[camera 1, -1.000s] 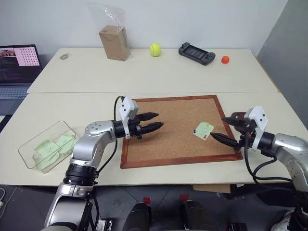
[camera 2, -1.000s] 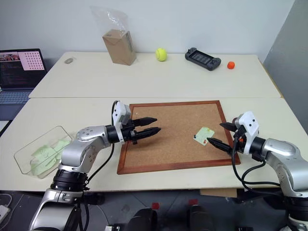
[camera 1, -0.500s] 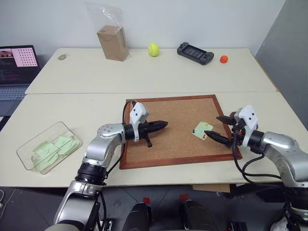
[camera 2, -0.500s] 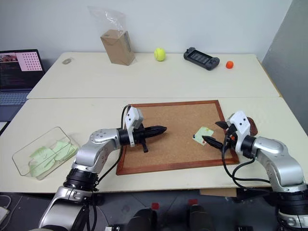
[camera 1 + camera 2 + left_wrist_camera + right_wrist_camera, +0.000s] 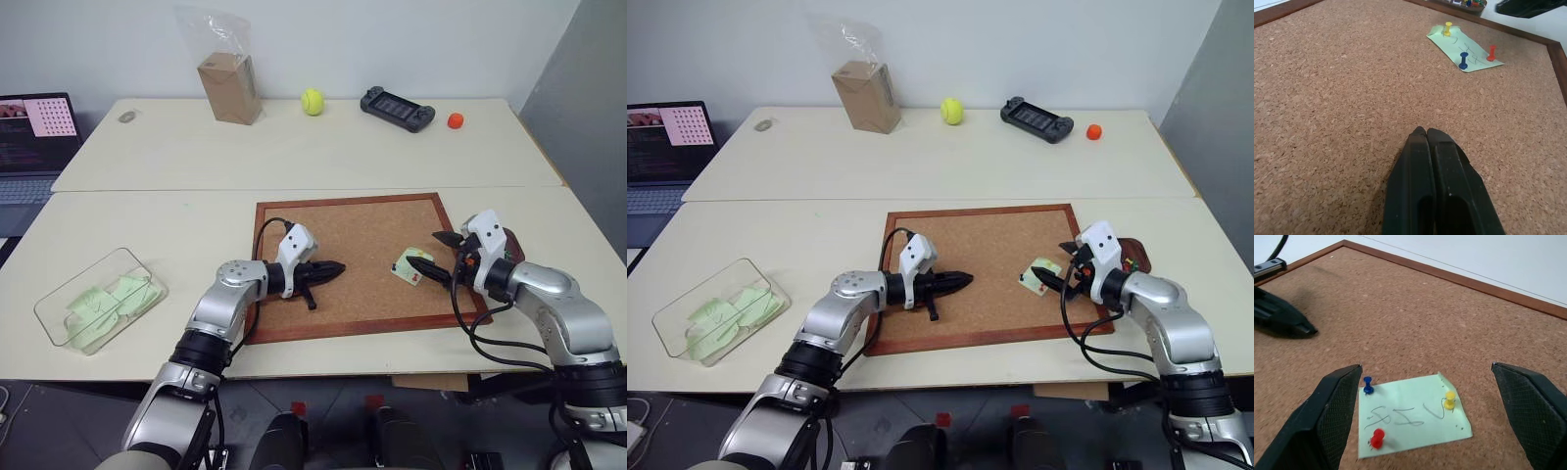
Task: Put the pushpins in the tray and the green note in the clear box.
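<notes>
The green note [image 5: 1410, 418] lies on the corkboard [image 5: 343, 235] near its right side, held by three pushpins: a blue one [image 5: 1368, 384], a red one [image 5: 1376, 438] and a yellow one [image 5: 1449, 400]. My right gripper [image 5: 428, 252] stands open right at the note, a finger on either side. My left gripper [image 5: 338, 267] is shut on nothing, low over the board's middle and pointing at the note [image 5: 1464, 46]. The tray [image 5: 1136, 257] sits just off the board's right edge, partly hidden by my right wrist. The clear box [image 5: 59, 304] with green papers inside stands at the front left.
On the far table are a brown carton in a clear bag [image 5: 227, 83], a tennis ball [image 5: 313, 101], a black game controller [image 5: 399, 106] and an orange ball [image 5: 456, 120]. A laptop [image 5: 29, 137] sits at the far left.
My left gripper has shut and sunk toward the corkboard, shifting right. My right gripper, still open, has moved in from the board's right edge to the note.
</notes>
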Robot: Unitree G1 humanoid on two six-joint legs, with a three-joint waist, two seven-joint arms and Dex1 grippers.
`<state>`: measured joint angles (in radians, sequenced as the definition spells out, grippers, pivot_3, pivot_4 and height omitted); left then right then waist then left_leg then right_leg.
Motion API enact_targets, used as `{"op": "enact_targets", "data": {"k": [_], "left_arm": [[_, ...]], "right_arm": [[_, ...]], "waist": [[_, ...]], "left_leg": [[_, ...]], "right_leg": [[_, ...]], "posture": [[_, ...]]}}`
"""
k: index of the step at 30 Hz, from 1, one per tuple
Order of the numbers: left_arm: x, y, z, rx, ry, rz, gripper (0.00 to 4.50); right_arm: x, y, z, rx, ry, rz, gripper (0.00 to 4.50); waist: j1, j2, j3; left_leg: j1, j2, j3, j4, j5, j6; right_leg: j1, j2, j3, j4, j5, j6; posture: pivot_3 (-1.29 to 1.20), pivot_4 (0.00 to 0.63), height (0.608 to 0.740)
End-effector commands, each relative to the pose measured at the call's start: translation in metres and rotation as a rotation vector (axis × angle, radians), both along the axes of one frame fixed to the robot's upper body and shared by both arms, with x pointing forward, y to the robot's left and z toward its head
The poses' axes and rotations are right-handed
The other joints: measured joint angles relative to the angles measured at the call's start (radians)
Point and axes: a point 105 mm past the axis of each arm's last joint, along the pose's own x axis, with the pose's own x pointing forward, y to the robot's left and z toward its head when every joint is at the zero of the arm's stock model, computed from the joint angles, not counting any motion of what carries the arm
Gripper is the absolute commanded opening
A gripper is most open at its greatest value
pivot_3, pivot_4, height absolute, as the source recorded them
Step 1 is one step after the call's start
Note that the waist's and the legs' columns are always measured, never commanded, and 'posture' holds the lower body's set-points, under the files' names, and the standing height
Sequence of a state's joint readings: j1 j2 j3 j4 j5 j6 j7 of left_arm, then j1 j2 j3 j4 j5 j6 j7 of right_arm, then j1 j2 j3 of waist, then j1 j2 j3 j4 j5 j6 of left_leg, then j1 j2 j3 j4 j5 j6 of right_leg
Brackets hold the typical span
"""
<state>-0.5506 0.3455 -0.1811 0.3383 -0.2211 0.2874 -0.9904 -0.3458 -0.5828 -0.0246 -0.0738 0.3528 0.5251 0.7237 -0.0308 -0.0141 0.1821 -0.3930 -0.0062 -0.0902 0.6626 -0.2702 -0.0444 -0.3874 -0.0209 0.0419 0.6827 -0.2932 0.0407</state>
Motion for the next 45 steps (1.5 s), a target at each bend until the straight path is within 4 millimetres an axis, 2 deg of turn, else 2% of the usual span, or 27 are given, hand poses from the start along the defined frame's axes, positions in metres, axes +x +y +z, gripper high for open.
{"op": "enact_targets", "data": {"k": [1, 12, 14, 15, 16, 20, 22, 36, 43, 45], "left_arm": [[-0.002, -0.003, -0.002, 0.007, 0.007, -0.016, 0.03], [-0.008, -0.002, -0.008, 0.046, 0.037, -0.04, 0.03], [-0.007, -0.003, -0.006, 0.041, 0.027, -0.037, 0.0], [-0.006, -0.004, -0.005, 0.037, 0.024, -0.033, 0.0], [-0.006, -0.004, -0.005, 0.036, 0.023, -0.032, 0.0], [-0.005, -0.003, -0.004, 0.036, 0.022, -0.03, 0.0], [-0.006, -0.002, -0.004, 0.037, 0.021, -0.029, 0.0], [-0.004, -0.002, -0.002, 0.035, 0.011, -0.023, 0.0], [-0.004, -0.004, -0.002, 0.036, 0.009, -0.024, 0.0], [-0.003, -0.003, -0.002, 0.036, 0.008, -0.022, 0.0]], "right_arm": [[0.008, 0.0, 0.006, 0.008, -0.041, -0.018, 4.5], [0.018, 0.004, -0.005, 0.004, -0.032, -0.02, 4.5], [0.021, 0.004, -0.006, 0.007, -0.034, -0.027, 4.14], [0.022, 0.003, -0.007, 0.007, -0.035, -0.031, 4.11], [0.023, 0.003, -0.007, 0.006, -0.038, -0.033, 3.79], [0.024, 0.003, -0.009, 0.007, -0.044, -0.028, 3.16], [0.024, 0.003, -0.01, 0.002, -0.048, -0.026, 2.68], [0.026, -0.002, -0.014, -0.018, -0.058, -0.032, 0.08], [0.026, -0.004, -0.015, -0.023, -0.057, -0.04, 0.01], [0.025, -0.002, -0.01, 0.025, -0.05, -0.028, 0.01]], "waist": [[0.0, 0.0, 0.0], [0.0, 0.001, 0.0], [0.0, 0.001, 0.0], [-0.001, 0.001, 0.0], [-0.001, 0.001, -0.001], [-0.001, 0.001, -0.001], [-0.001, 0.001, -0.001], [-0.001, 0.001, -0.001], [-0.001, 0.001, -0.001], [-0.001, 0.001, -0.001]], "left_leg": [[0.0, 0.0, 0.0, 0.0, 0.0, 0.0], [0.0, 0.0, 0.0, 0.0, 0.0, 0.0], [0.0, 0.0, 0.0, 0.0, 0.0, 0.0], [0.0, 0.0, 0.0, 0.0, 0.0, 0.0], [0.001, 0.0, 0.001, 0.0, 0.0, 0.0], [0.0, 0.0, 0.0, 0.0, 0.0, 0.0], [0.0, 0.0, 0.001, 0.0, 0.0, 0.0], [0.001, 0.0, 0.001, 0.0, 0.0, 0.0], [0.001, 0.0, 0.001, 0.0, 0.0, 0.0], [0.001, 0.0, 0.001, 0.0, 0.0, 0.0]], "right_leg": [[0.0, 0.0, 0.0, 0.0, 0.0, 0.0], [0.0, 0.0, 0.0, 0.0, 0.0, 0.0], [0.0, 0.0, 0.0, 0.0, 0.0, 0.0], [0.0, 0.0, 0.0, 0.0, 0.0, 0.0], [0.0, 0.0, 0.0, 0.0, 0.0, 0.0], [0.0, 0.0, 0.0, 0.0, 0.0, 0.0], [0.0, 0.0, 0.0, 0.0, 0.0, 0.0], [0.0, 0.0, 0.0, 0.0, 0.0, 0.0], [0.0, 0.0, 0.001, 0.0, 0.0, 0.0], [0.0, 0.0, 0.001, 0.0, 0.0, 0.0]], "posture": [[0.0, 0.15, 0.74], [0.0, 0.15, 0.74], [0.0, 0.15, 0.74], [0.0, 0.15, 0.74], [0.0, 0.15, 0.74], [0.0, 0.15, 0.74], [0.0, 0.15, 0.74], [0.0, 0.15, 0.74], [0.0, 0.15, 0.74], [0.0, 0.15, 0.74]]}}
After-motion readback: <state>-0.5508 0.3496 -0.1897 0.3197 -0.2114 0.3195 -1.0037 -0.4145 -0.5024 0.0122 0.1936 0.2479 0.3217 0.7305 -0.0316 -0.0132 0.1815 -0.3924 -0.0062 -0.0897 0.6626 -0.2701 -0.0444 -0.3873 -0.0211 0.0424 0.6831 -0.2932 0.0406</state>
